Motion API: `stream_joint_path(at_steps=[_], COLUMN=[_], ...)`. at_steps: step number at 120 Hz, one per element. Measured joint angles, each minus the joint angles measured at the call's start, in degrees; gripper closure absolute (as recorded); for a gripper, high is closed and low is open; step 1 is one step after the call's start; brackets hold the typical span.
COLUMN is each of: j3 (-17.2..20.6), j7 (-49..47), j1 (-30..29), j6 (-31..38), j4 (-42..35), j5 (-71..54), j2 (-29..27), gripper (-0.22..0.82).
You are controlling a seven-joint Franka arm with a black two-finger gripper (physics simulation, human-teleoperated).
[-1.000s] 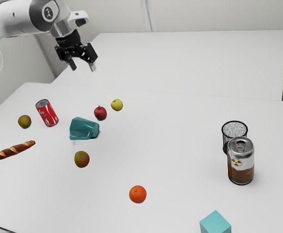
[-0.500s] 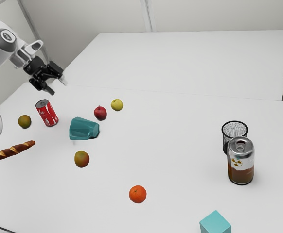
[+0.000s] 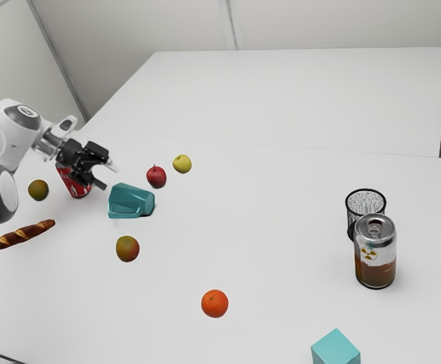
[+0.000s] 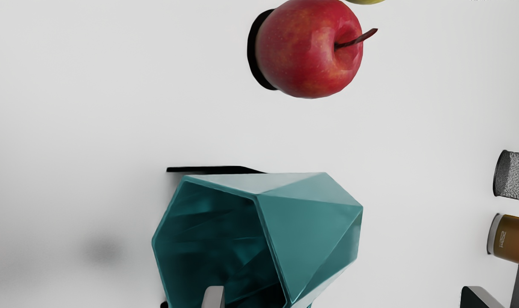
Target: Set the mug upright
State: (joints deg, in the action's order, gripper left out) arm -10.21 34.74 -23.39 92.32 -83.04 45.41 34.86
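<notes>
- Surface (image 3: pixel 281 220): white and smooth, spanning the exterior view; beyond a faint seam lies a second pale, flat expanse (image 3: pixel 296 95).
- Room: plain grey-white walls (image 3: pixel 342 23), with a pale vertical strip (image 3: pixel 231 23) behind the flat expanse and a dark corner line (image 3: pixel 57 62) at the exterior view's left.
- Mug (image 3: pixel 131 202): teal and faceted, lying on its side on the surface, its mouth turned toward my claw (image 3: pixel 106 175).
- Claw: open, its fingers (image 4: pixel 214 297) well apart; one tip overlaps the mug's mouth in the wrist view, and I cannot tell whether they touch.
- Near the mug: a red apple (image 3: pixel 156 177), a yellow apple (image 3: pixel 182 164) and a mottled fruit (image 3: pixel 127 249).
- Exterior view's left: a red can (image 3: pixel 76 186) partly hidden by the claw, a greenish-brown fruit (image 3: pixel 38 189) and a bread loaf (image 3: pixel 22 234).
- Exterior view's right: a dark-rimmed cup (image 3: pixel 365 202), upright just behind a silver-topped can (image 3: pixel 376 254), also upright; nearer the camera, a light-blue block (image 3: pixel 336 350).
- Foreground: an orange (image 3: pixel 214 303) on bare white surface.
</notes>
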Motion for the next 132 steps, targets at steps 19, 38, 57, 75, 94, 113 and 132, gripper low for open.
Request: stream_joint_path(at_steps=[19,38,57,75,94,113,132], j3=[0.11,0.49,0.62,0.63,1.08,1.16,1.75], j7=[2.20,3.90,5.27,6.29,7.11,7.60,6.88], j1=[0.01,0.21,0.23,0.24,0.24,0.47,2.68], j6=[1.91,2.72,2.72,2.68,2.37,1.40,1.54], j4=[-3.04,-4.73,-5.55,-5.66,-5.67,-7.62,-11.35], j5=[3.62,7.25,9.48,10.28,10.47,10.45,7.80], j2=[0.70,0.95,0.85,0.54,-0.13,-2.98,-10.63], gripper=[0.00,0.01,0.38,0.62,0.72,0.75,0.77])
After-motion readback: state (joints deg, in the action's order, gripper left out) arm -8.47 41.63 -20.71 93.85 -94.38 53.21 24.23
